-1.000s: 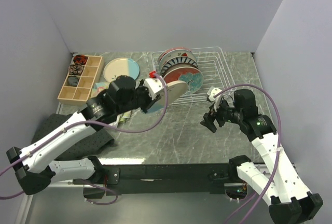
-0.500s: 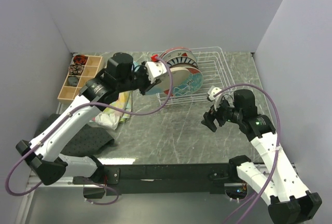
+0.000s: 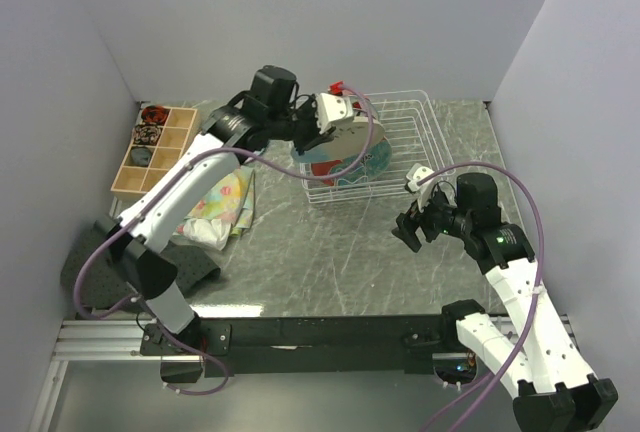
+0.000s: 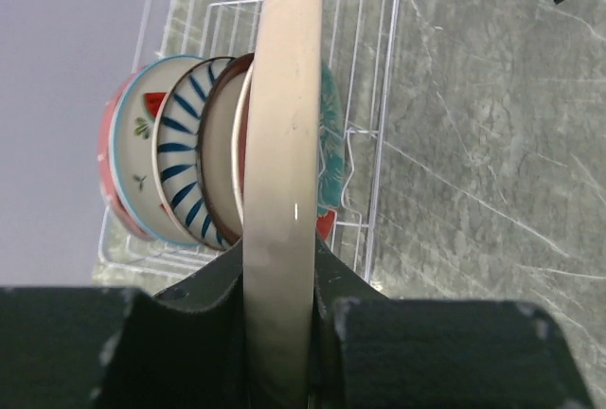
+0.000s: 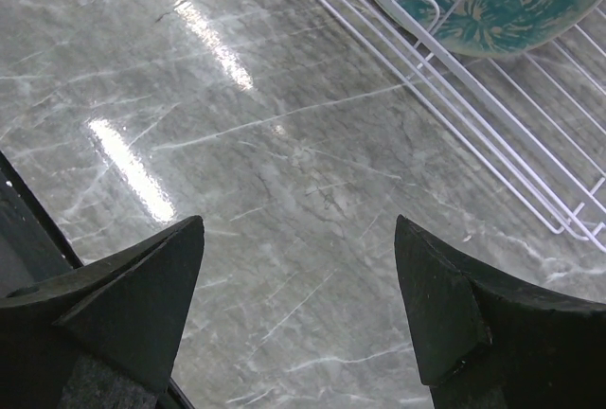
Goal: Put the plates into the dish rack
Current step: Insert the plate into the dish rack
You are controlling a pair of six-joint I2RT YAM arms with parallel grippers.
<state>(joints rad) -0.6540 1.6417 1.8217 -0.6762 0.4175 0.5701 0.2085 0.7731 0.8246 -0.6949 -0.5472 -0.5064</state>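
Currently: left claw (image 4: 279, 281) clamped narrowly on the rim of a taupe plate (image 4: 279, 134), held edge-on above the dish rack (image 4: 379, 158), just beside the standing plates (image 4: 180, 172). Advised: lower it upright and release once seated. Right claw (image 5: 298, 239) gapes wide, empty, over the surface (image 5: 237, 144).

My right gripper (image 5: 298, 239) hangs with its fingers spread wide, nothing between them, over the grey marbled table (image 5: 265, 153). At upper right, the white wire dish rack (image 5: 473, 70) holds a teal patterned plate (image 5: 473, 2).
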